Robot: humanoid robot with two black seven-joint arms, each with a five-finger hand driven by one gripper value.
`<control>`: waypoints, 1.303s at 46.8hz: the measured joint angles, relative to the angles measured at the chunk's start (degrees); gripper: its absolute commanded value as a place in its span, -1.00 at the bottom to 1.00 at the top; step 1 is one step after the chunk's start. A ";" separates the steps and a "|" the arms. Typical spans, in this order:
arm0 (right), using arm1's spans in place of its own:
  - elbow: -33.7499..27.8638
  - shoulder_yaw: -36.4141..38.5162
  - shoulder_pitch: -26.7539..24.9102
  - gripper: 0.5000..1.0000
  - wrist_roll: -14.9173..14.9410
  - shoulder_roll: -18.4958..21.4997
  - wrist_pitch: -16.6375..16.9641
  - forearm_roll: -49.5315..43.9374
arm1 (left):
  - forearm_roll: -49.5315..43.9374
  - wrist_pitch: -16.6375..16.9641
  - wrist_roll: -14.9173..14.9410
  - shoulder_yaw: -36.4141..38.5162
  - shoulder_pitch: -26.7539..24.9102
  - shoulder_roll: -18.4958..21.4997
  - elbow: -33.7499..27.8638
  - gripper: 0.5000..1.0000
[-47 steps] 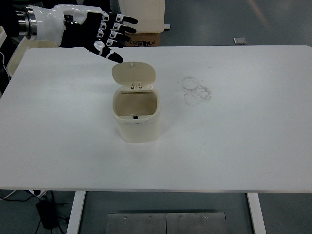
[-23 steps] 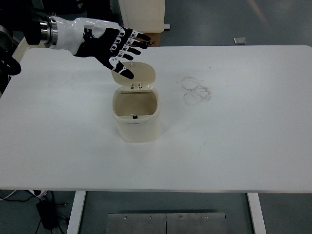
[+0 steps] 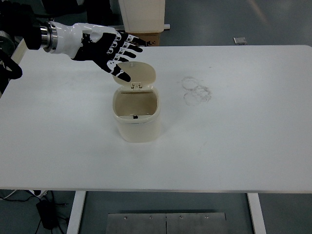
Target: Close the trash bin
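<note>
A small cream trash bin (image 3: pixel 137 119) stands near the middle of the white table (image 3: pixel 234 141). Its hinged lid (image 3: pixel 136 73) stands open, tipped up and back behind the bin's mouth. My left hand (image 3: pixel 117 48) reaches in from the upper left, fingers spread and holding nothing. It hovers just above and behind the lid's upper left edge, with the thumb tip close to the lid's left rim. I cannot tell whether it touches. The right arm is out of view.
Faint ring marks (image 3: pixel 196 90) lie on the table to the right of the bin. A white cabinet and a cardboard box (image 3: pixel 144 41) stand beyond the far edge. A cream object (image 3: pixel 17 53) sits off the far left corner.
My left hand moved right toward the lid, then drew back slightly left and lower, staying by the lid's upper left edge. The lid is still open.
</note>
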 measured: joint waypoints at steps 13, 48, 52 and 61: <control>0.00 0.01 0.00 0.97 0.00 0.00 0.00 0.00 | -1.62 -1.72 -0.52 -0.09 0.19 0.15 -0.21 1.00; 0.00 0.01 0.00 0.97 0.00 0.00 0.02 0.00 | -4.25 -4.38 -0.89 -0.61 4.74 -0.72 -0.93 1.00; -0.01 -0.01 0.00 0.97 0.00 0.00 0.02 0.00 | -4.64 -5.40 -0.89 -0.62 4.72 -0.62 -0.94 1.00; 0.00 -0.02 0.00 0.97 0.00 0.00 0.00 0.00 | -4.35 -5.72 -0.85 -0.37 5.21 -0.58 -2.16 1.00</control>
